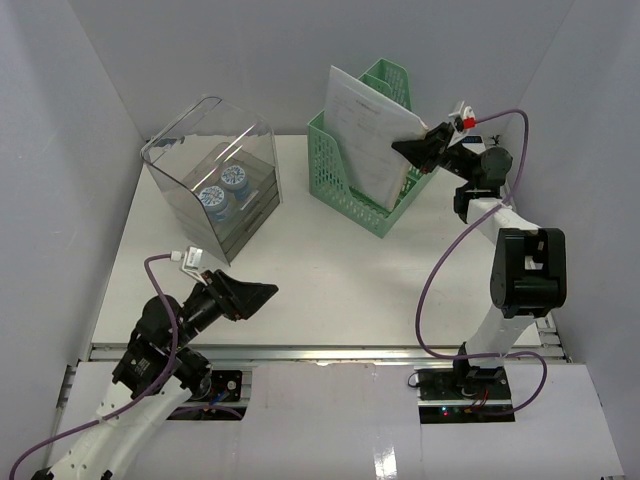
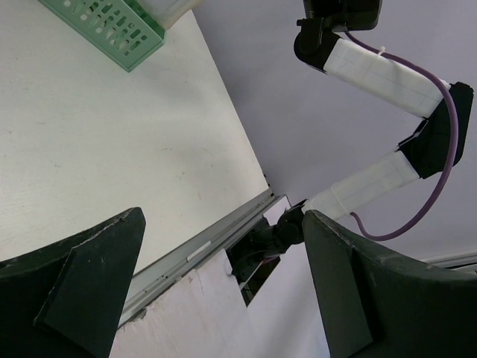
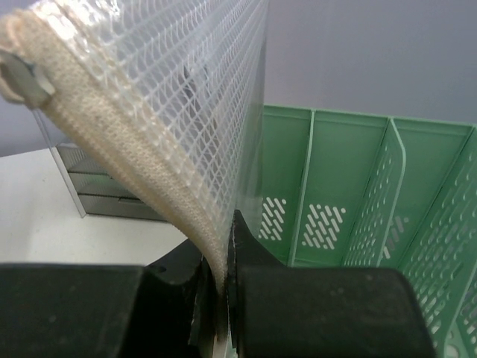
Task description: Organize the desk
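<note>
Right wrist: right claw (image 3: 218, 287) clamps a mesh pouch (image 3: 171, 112) at the green rack (image 3: 350, 186), apparently to file it; left claw (image 2: 223, 246) gapes empty.

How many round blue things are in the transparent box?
2. One round blue thing sits in the transparent box, nearer the front; the other is beside it, farther back. More may be hidden in its drawers.

The drawer unit (image 1: 215, 170) is set near the far left corner of the desk (image 1: 330, 280), with the file rack (image 1: 350, 195) placed to its right by the far edge and a mesh pouch (image 1: 365, 135) stood partly inside that rack
</note>
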You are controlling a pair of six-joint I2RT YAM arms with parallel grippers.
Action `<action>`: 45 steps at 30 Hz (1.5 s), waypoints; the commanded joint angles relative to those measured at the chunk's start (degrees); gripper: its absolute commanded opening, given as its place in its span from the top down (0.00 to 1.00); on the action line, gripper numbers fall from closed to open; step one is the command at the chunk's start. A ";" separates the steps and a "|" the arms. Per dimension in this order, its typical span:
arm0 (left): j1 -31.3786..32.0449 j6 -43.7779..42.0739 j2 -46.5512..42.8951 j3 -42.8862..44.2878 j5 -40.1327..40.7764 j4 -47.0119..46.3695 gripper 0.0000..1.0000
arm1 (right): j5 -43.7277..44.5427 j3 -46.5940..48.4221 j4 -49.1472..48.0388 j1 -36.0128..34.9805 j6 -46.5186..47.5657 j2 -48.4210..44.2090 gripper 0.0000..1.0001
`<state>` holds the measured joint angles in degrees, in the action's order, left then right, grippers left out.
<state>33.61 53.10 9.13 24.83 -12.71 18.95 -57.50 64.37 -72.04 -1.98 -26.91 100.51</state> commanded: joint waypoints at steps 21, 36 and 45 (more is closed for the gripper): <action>-0.03 -9.95 8.35 4.94 -7.18 -3.78 0.02 | 23.63 0.07 77.27 0.48 45.10 -31.39 0.10; 0.06 -20.76 20.90 10.50 -13.65 -9.81 0.02 | 37.63 -18.07 95.16 0.48 40.34 -58.84 0.10; 0.06 -21.02 17.22 9.43 -12.55 -7.97 0.02 | 43.77 -20.66 93.64 0.48 36.18 -60.44 0.10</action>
<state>33.61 33.34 28.37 33.39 -25.08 11.11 -17.52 43.93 23.00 -1.56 12.42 40.92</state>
